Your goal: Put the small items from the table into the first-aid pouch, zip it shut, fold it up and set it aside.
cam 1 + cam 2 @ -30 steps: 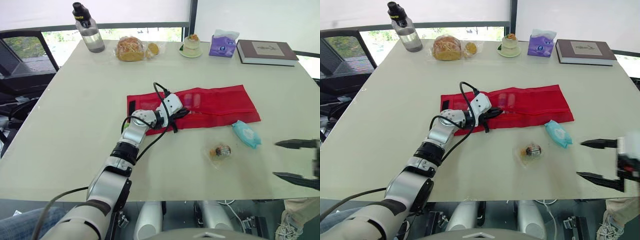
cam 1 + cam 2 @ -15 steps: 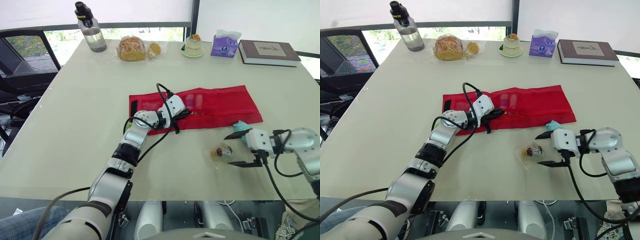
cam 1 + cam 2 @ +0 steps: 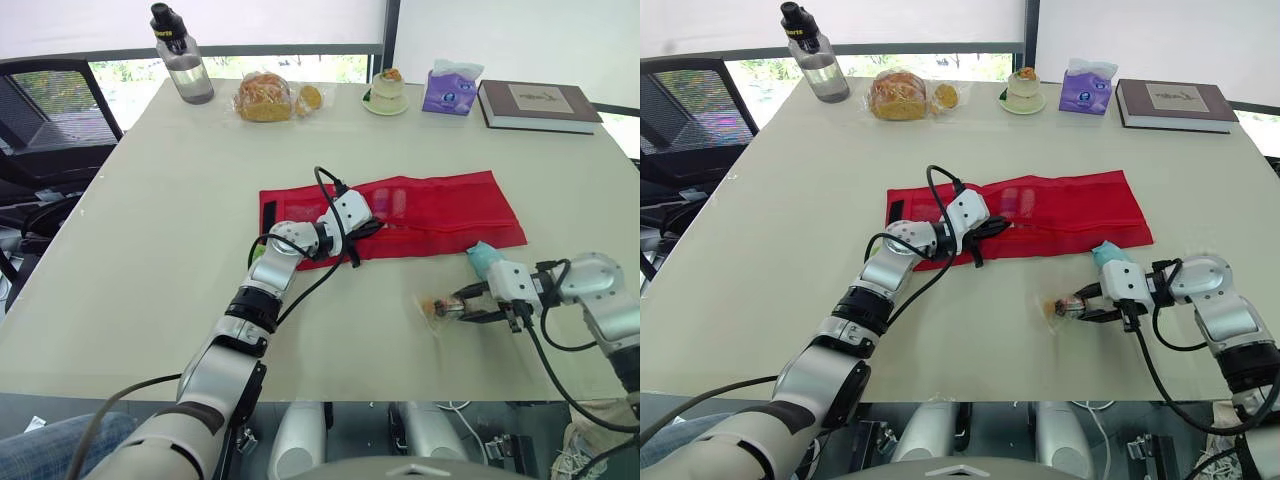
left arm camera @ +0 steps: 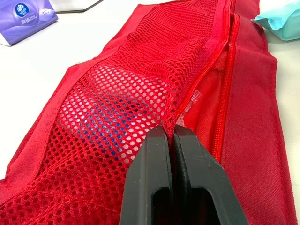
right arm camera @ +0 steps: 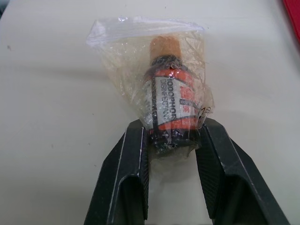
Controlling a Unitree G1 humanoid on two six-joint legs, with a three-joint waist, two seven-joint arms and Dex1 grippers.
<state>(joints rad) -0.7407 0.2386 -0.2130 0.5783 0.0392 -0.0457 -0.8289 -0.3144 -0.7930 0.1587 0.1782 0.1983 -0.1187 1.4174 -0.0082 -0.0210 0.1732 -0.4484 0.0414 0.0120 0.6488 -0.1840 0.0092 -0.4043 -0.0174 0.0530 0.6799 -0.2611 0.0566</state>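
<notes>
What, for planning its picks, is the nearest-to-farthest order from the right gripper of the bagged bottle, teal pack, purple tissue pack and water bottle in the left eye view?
1. Bagged bottle, gripped by the right gripper.
2. Teal pack, just beyond the gripper.
3. Purple tissue pack, far edge, right of centre.
4. Water bottle, far left corner.

You see: pouch (image 3: 440, 205) red, perforated mesh panel; packet (image 3: 482, 258) teal; bottle (image 5: 169, 101) orange-capped, orange-black label, inside clear bag (image 5: 117, 56); counter (image 3: 150, 230) off-white.
</notes>
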